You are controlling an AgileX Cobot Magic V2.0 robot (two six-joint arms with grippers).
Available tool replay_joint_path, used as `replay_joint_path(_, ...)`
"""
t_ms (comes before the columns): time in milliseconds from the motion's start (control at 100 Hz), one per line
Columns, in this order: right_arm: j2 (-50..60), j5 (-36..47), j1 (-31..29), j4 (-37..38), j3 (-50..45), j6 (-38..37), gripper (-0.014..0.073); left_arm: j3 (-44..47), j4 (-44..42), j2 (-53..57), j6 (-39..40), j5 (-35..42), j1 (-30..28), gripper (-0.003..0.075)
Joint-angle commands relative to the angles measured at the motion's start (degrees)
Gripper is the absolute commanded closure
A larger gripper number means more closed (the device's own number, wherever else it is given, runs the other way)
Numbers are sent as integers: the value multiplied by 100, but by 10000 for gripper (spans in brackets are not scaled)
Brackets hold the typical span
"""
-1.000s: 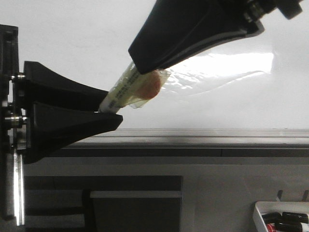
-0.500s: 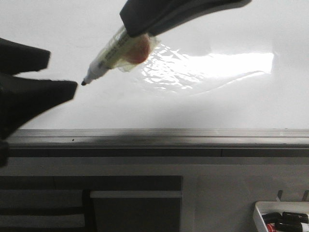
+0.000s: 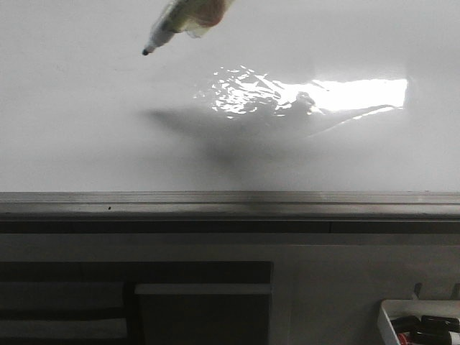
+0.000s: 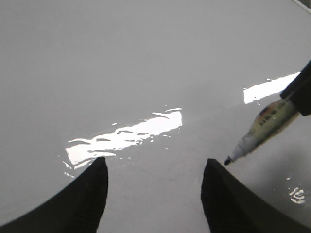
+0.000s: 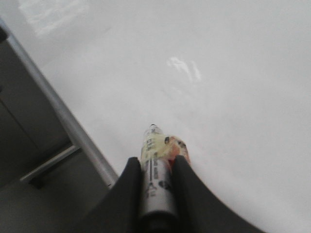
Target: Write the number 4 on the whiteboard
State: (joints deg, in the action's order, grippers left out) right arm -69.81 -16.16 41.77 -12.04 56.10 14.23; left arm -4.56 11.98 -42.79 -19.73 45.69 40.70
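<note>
Uncapped a moment ago, the marker (image 3: 188,18) now rides high over the far left of the whiteboard (image 3: 86,136), pinched in the right fingers (image 5: 156,167); the left fingers (image 4: 153,194) hang apart and empty (no number 4 yet).

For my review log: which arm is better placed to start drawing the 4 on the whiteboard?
Right. Its claw grips the uncapped marker, tip aimed at the blank whiteboard. The left claw is open and empty.
</note>
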Motion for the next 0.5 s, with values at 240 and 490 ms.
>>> replay_joint_path(240,-344,213,-583,42,764,66,656,-118,25,27,48,139,15,323)
replay_joint_path(490,-546,126,-528,-389,150,66,656,-118,25,27,48,139,15,323)
